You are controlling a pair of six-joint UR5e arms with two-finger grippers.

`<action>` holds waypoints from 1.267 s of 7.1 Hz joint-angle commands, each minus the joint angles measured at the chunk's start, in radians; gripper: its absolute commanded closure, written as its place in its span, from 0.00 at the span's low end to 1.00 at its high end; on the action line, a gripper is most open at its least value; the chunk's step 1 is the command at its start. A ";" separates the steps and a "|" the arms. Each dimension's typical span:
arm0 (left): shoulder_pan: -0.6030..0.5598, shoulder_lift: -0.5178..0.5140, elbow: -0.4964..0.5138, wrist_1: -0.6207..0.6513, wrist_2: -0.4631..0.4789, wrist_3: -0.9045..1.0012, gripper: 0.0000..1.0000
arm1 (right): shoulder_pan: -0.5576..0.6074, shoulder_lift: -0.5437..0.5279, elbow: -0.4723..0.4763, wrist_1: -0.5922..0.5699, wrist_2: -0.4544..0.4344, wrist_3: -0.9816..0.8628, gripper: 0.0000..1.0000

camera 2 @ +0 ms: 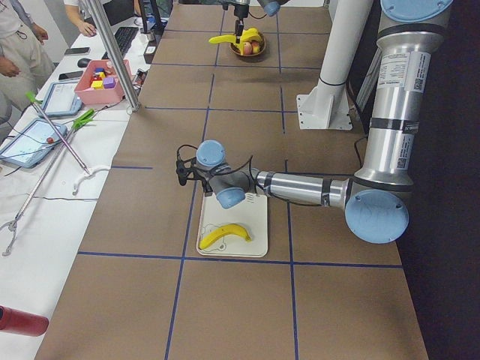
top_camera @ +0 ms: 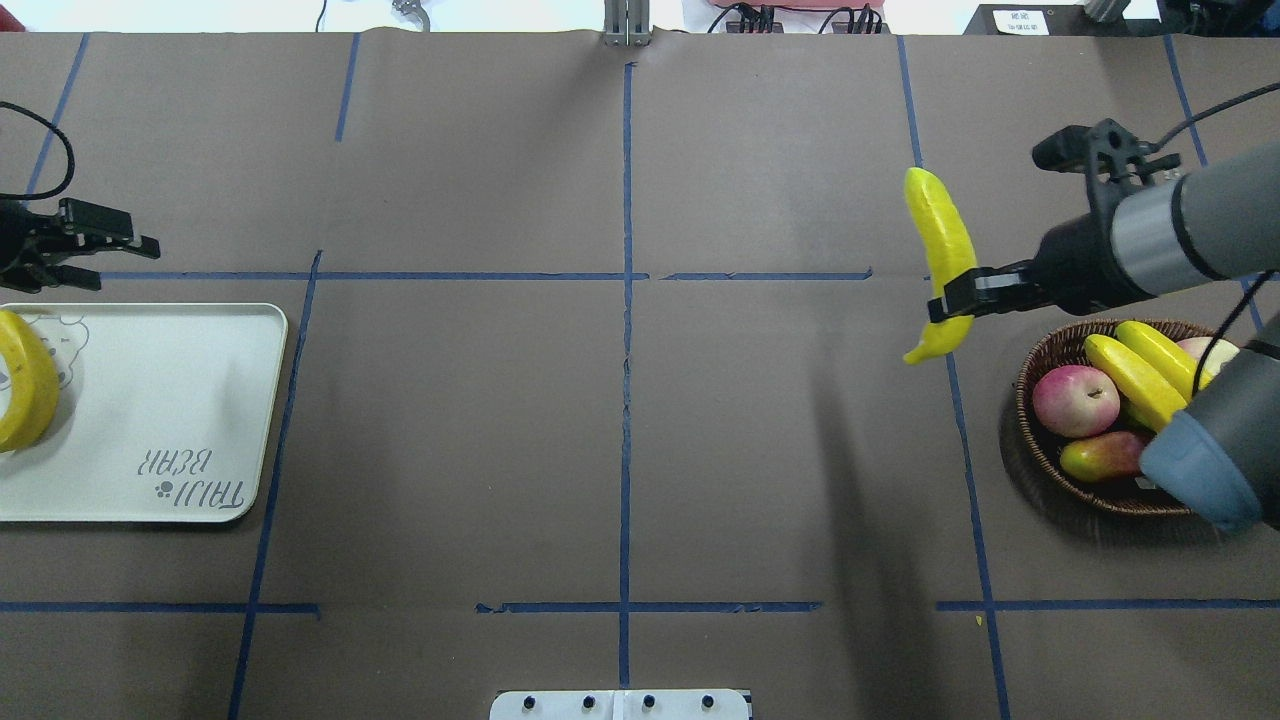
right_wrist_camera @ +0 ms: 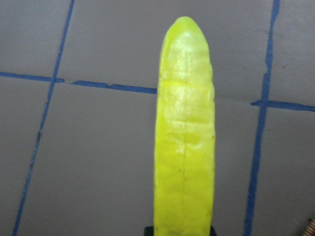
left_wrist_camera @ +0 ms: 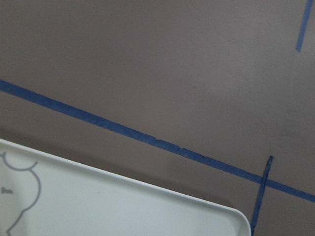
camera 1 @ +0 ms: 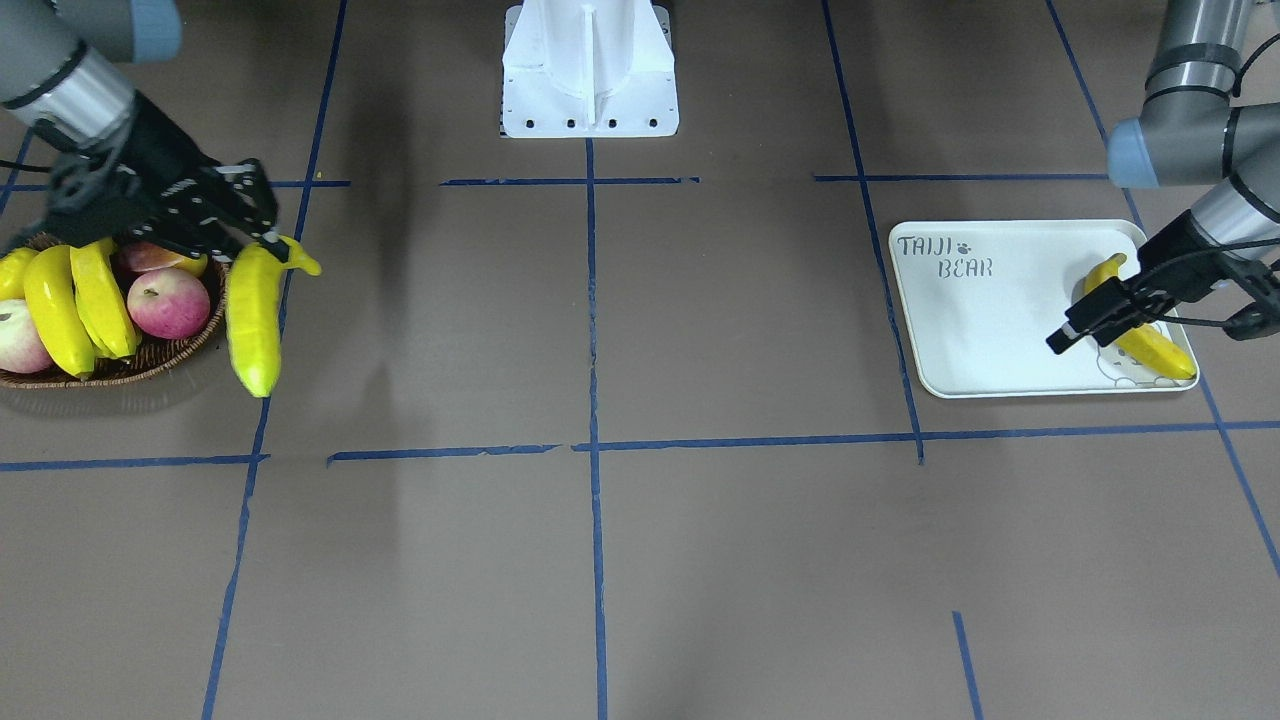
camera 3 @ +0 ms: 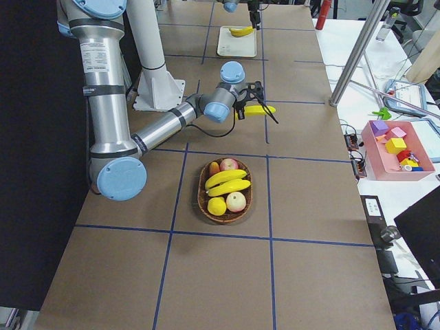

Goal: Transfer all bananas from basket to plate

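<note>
My right gripper is shut on a yellow banana near its stem end and holds it above the table, just left of the dark wicker basket. The banana runs up the middle of the right wrist view. Two more bananas lie in the basket among other fruit. The off-white "TAIJI BEAR" plate lies at the far left with one banana on it. My left gripper is open and empty, just beyond the plate's far edge. The left wrist view shows only the plate's corner.
The basket also holds red apples and a pear-shaped fruit. The white robot base stands at the table's middle on the robot's side. Blue tape lines cross the brown table. A side bench with a pink box runs along the operators' side.
</note>
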 commanded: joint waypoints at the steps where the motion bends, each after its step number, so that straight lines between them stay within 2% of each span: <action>1: 0.054 -0.141 -0.003 -0.019 -0.001 -0.017 0.00 | -0.081 0.151 -0.093 0.081 -0.075 0.123 1.00; 2: 0.096 -0.208 -0.015 -0.021 -0.001 -0.114 0.00 | -0.145 0.188 -0.124 0.136 -0.144 0.190 1.00; 4: 0.201 -0.343 -0.020 -0.019 0.019 -0.240 0.00 | -0.242 0.270 -0.147 0.158 -0.273 0.276 1.00; 5: 0.257 -0.395 -0.021 -0.021 0.076 -0.267 0.00 | -0.277 0.344 -0.191 0.160 -0.342 0.310 1.00; 7: 0.333 -0.474 -0.023 -0.019 0.190 -0.287 0.00 | -0.324 0.421 -0.233 0.160 -0.411 0.350 1.00; 9: 0.365 -0.514 -0.023 -0.018 0.229 -0.336 0.00 | -0.345 0.432 -0.235 0.158 -0.441 0.360 1.00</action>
